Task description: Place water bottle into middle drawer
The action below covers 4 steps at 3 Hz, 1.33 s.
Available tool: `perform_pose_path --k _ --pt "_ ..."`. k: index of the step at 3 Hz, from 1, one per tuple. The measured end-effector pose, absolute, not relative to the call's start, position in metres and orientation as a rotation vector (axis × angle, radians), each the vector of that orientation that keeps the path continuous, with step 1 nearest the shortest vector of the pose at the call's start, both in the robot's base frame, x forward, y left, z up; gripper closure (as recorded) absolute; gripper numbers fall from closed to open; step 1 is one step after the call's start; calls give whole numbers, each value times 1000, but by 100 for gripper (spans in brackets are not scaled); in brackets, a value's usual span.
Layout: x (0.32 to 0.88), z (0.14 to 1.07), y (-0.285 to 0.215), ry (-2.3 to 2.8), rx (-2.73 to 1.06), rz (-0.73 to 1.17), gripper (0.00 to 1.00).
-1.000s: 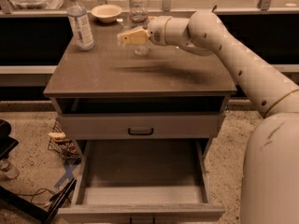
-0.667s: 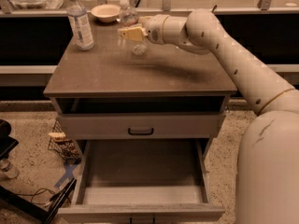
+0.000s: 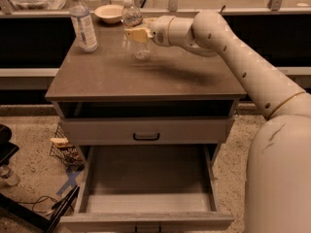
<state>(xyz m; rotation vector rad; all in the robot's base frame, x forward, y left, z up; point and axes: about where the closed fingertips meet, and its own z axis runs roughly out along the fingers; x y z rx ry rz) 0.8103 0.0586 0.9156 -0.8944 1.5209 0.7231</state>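
Since 1.0 s ago the arm has carried the pincer slightly left, and the water bottle has gone with it, its cap now leaning left. The pincer pinches the water bottle at mid-body, above the rear of the worktop. I cannot tell if the base touches. A larger labelled bottle stands upright to the left, near a bowl. The middle drawer is pulled out below the closed handled drawer front.
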Motion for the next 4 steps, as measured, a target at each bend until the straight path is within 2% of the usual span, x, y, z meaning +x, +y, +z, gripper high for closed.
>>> perform_pose_path --k 1,3,4 --pt "810 915 62 1520 -897 727 100" --pt "806 978 76 1505 -838 763 100" --pt "778 1019 68 1481 -794 756 100"
